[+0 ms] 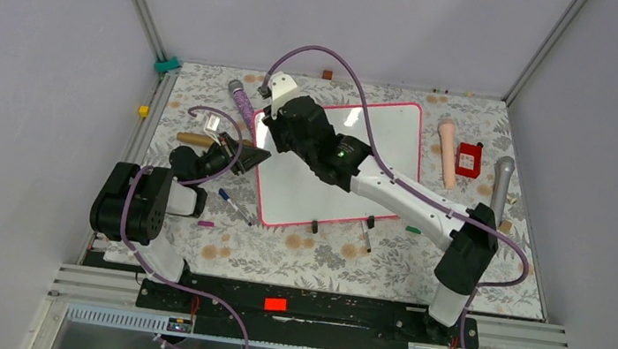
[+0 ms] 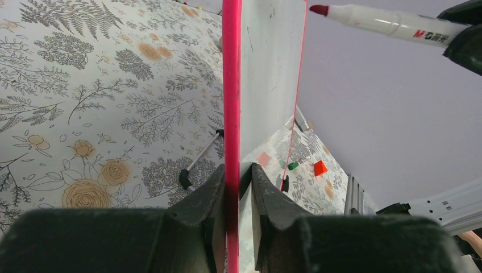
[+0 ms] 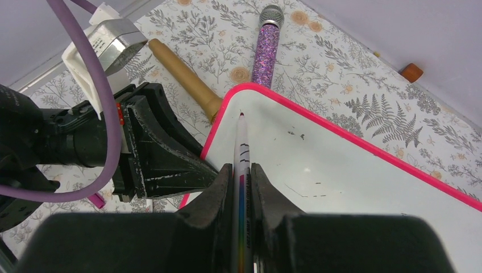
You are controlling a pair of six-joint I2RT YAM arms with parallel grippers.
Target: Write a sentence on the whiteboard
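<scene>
Setup only: left gripper (image 2: 237,193) clamps the whiteboard (image 1: 391,131) edge, right gripper (image 3: 241,187) pinches the marker (image 3: 241,142) near a corner, faint specks only, sentence not yet started.

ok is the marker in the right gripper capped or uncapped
Uncapped. The marker, held in the right gripper, shows a bare red tip in the left wrist view.
</scene>
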